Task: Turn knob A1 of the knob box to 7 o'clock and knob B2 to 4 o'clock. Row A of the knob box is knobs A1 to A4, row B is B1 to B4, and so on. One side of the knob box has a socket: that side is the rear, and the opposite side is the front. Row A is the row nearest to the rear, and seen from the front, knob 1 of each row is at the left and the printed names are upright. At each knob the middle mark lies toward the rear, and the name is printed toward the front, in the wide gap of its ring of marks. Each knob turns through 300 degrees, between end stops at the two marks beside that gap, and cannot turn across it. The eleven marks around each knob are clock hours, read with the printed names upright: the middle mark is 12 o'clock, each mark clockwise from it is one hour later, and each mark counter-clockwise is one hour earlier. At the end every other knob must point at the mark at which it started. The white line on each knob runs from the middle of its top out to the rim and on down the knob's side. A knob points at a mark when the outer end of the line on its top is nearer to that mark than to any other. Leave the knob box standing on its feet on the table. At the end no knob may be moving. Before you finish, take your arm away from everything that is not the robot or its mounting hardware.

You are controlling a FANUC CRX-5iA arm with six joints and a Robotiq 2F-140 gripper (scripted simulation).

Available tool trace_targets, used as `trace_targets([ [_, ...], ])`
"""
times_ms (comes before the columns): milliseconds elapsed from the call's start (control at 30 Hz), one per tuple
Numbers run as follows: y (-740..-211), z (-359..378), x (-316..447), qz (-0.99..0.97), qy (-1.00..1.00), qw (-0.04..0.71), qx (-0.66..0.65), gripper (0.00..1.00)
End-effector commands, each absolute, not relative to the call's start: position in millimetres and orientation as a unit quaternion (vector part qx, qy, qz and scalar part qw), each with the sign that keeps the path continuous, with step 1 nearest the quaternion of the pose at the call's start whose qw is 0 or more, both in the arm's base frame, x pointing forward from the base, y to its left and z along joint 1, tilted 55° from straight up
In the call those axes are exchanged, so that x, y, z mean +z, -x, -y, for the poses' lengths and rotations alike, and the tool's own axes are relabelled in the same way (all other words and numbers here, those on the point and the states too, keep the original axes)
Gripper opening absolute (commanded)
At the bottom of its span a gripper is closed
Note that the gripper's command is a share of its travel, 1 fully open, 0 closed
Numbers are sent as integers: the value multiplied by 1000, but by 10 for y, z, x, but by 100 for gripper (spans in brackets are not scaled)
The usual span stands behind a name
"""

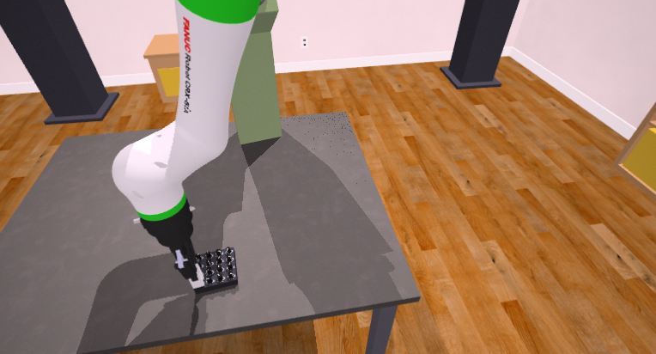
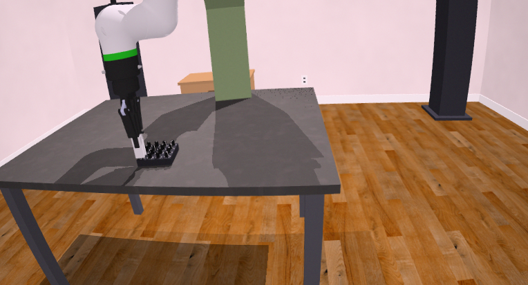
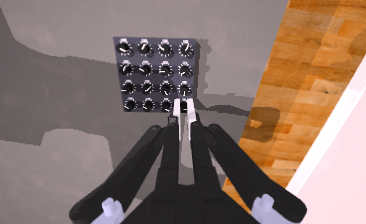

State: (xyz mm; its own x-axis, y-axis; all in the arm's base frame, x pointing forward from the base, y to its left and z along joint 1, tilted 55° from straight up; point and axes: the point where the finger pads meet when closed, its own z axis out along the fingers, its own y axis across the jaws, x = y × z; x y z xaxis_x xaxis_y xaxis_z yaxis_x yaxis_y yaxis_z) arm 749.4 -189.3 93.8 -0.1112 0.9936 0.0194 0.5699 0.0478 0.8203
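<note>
The dark knob box (image 1: pixel 222 285) (image 2: pixel 158 162) (image 3: pixel 155 79) stands flat on the table, with four rows of black knobs. My gripper (image 1: pixel 197 283) (image 2: pixel 139 155) (image 3: pixel 183 107) points down at its near left corner in the top and exterior views. In the wrist view its pale fingertips are close together, shut on the corner knob at the lower right, which looks like A1 (image 3: pixel 184 106). The fingertips cover most of that knob, and its white line cannot be read. The knob diagonally inward, which looks like B2 (image 3: pixel 165 89), is untouched; its line points down and slightly right in the wrist view.
Neighbouring knobs stand close beside the fingertips. A green column (image 1: pixel 259 89) (image 2: pixel 231 54) stands at the back of the table (image 1: pixel 294 241) (image 2: pixel 258 153). The table's near edge lies a short way in front of the box. A wooden cabinet (image 1: pixel 165 46) (image 2: pixel 195 77) stands behind the table.
</note>
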Motion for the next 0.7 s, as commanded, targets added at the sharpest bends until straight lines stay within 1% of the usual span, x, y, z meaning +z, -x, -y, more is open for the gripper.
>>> trace_targets([
  [0,-7494,1895,939,-658,-594,302,351,5],
  [67,-7494,1895,939,-658,-594,302,351,5],
  [100,-7494,1895,939,-658,-594,302,351,12],
  [667,-7494,1895,939,-658,-594,302,351,12],
])
